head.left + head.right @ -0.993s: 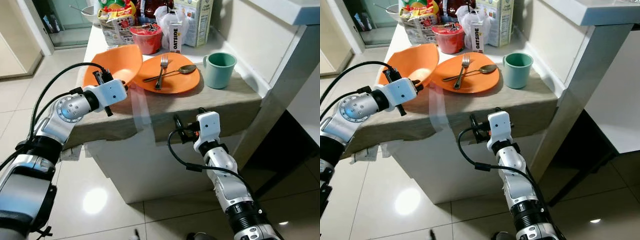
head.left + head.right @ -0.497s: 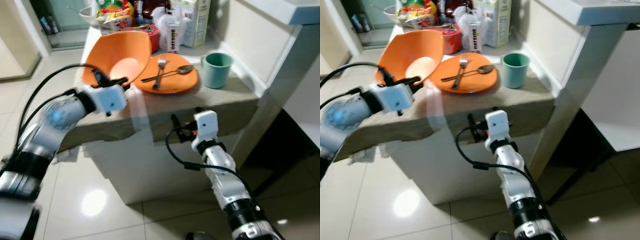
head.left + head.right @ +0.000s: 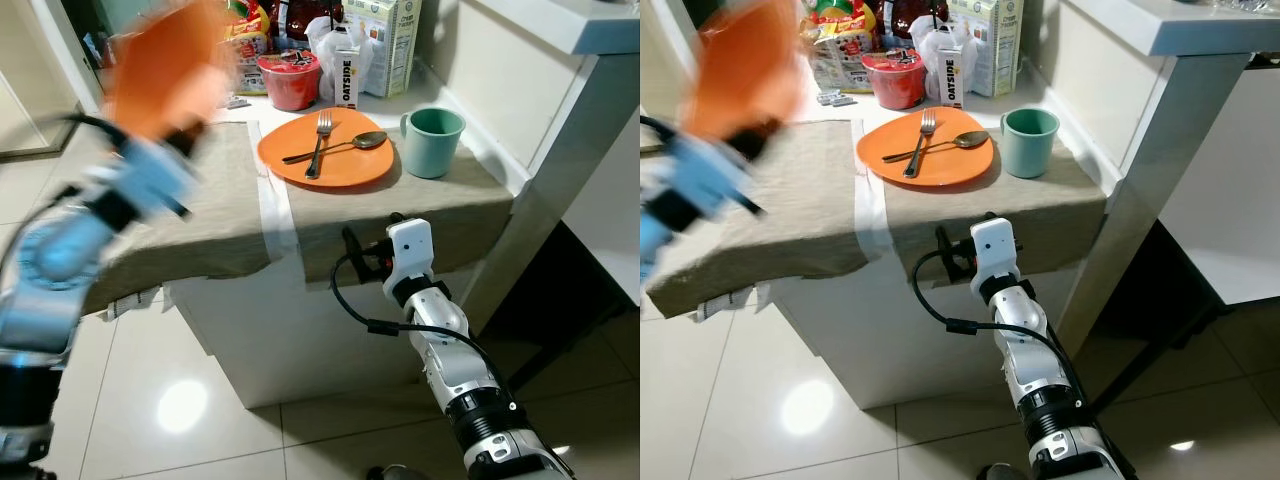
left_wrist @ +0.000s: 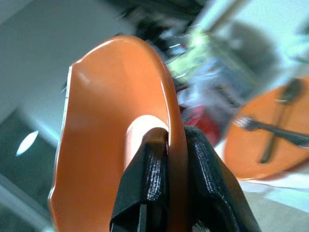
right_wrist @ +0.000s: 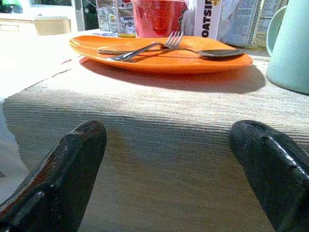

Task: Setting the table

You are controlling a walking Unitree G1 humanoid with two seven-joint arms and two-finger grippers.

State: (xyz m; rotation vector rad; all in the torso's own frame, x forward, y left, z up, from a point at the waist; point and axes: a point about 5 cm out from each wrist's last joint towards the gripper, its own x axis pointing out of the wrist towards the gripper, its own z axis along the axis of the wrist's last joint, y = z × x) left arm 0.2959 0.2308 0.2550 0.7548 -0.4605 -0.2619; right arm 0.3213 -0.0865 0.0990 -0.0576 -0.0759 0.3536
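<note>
Lifted clear of the counter since a second ago, the orange bowl [image 3: 165,65] now hangs in the air over the left end of the cloth, where earlier it sat tilted beside the orange plate [image 3: 328,148]. My left gripper [image 4: 169,188] is clamped on the bowl's rim, one black finger inside the wall and one outside. The arm and bowl are motion-blurred in both eye views.

My right gripper [image 3: 358,258] waits at the counter edge with its fingers [image 5: 63,169] spread wide and nothing between them, facing the hanging cloth.

Step in hand, as I judge it: carrying the bowl away from the setting, off to the left. The next move calls for carrying it on to the left, past the counter's edge.

Orientation: the bowl stands nearly on edge, held by its lower rim; the blur hides exactly which way its mouth faces. The fork [image 3: 320,140] lies lengthwise away from me on the plate; the spoon [image 3: 345,145] crosses it, bowl end toward the green mug [image 3: 432,140].
</note>
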